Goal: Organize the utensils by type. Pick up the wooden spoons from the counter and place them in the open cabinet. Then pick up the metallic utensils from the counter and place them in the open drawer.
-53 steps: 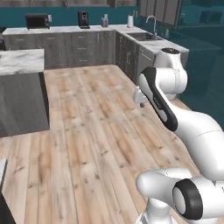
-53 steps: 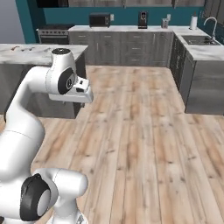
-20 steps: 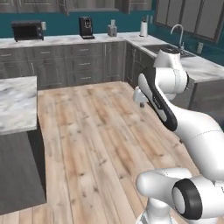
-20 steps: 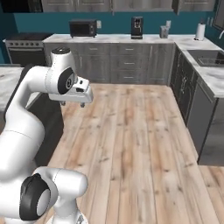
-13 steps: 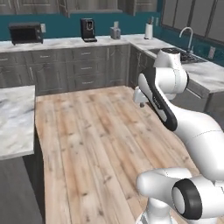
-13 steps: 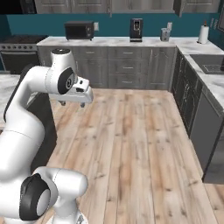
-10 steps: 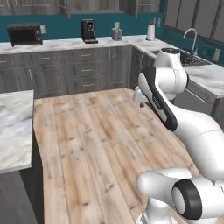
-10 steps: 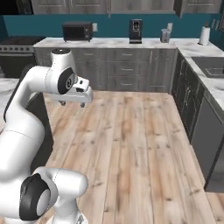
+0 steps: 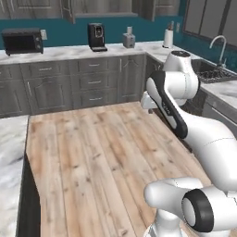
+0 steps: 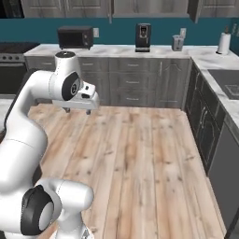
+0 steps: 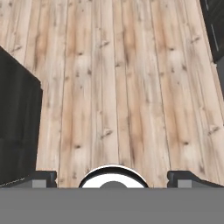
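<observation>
The gripper (image 11: 112,177) is wide open and holds nothing over the wood floor (image 11: 127,87), no spoons can be seen yet, and they should be light, stiff and best grabbed by the thin handle.

The marble counter (image 9: 69,52) runs along the teal back wall — on it stand a black microwave (image 9: 22,40), a coffee machine (image 9: 96,37), a small grey canister (image 9: 128,39) and a paper-towel roll (image 9: 167,38).

Marble counter (image 10: 140,49) spans back wall, veined.
</observation>
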